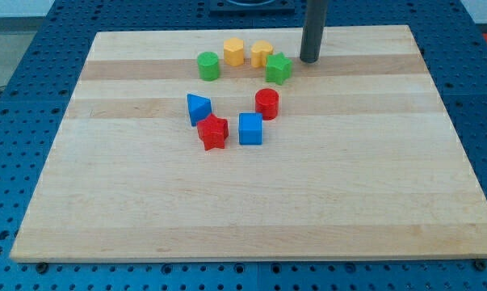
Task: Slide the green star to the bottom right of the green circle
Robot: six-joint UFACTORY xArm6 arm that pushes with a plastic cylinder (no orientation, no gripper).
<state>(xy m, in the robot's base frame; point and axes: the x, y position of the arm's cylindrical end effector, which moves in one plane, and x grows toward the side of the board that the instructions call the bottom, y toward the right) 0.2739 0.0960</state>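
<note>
The green star (279, 69) sits near the view's top centre of the wooden board (348, 178). The green circle (208, 65) stands to its left, with a yellow hexagon (233, 52) and a yellow heart (262, 53) between and slightly above them. The star touches or nearly touches the yellow heart. My tip (309, 61) rests on the board just to the right of the green star and slightly above it, a small gap apart.
A red cylinder (266, 103) stands below the green star. A blue triangle (198, 108), a red star (213, 132) and a blue cube (250, 128) cluster below the green circle. Blue perforated table surrounds the board.
</note>
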